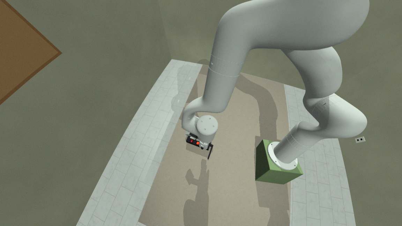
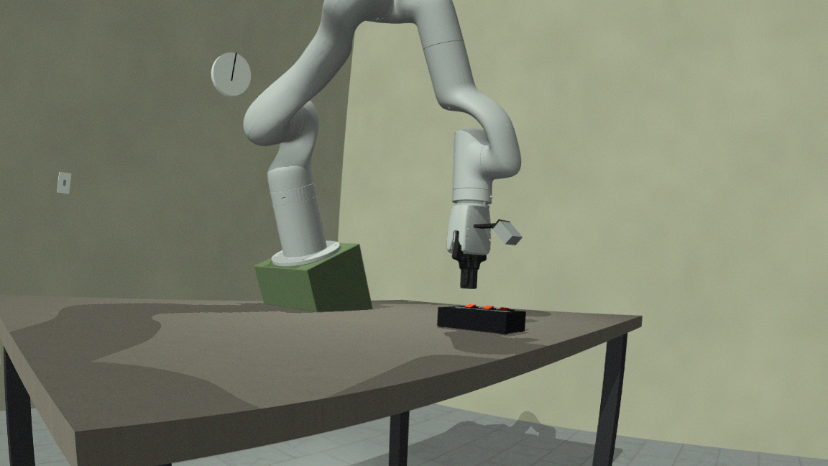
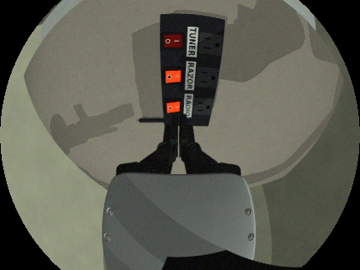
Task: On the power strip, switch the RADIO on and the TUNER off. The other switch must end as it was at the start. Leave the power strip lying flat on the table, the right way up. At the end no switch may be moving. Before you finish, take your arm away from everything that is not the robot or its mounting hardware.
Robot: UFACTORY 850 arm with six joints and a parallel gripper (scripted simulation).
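Note:
The black power strip (image 3: 212,30) (image 2: 480,320) (image 1: 187,139) lies flat on the table, right way up. In the wrist view it has three rocker switches in a row. The TUNER switch (image 3: 172,42) at the far end is dark red. The RAZOR switch (image 3: 173,77) in the middle glows bright orange. The RADIO switch (image 3: 173,107) nearest the fingers glows bright orange too. My gripper (image 3: 178,123) (image 2: 468,282) is shut and empty. It hangs a short way above the RADIO end of the strip and touches nothing. In the top view the wrist hides much of the strip.
The green base block (image 2: 315,283) (image 1: 268,168) of the arm stands on the table (image 2: 231,359) behind and left of the strip. The strip lies near the table's right edge (image 2: 628,319). The wrist camera (image 2: 507,231) sticks out beside the gripper.

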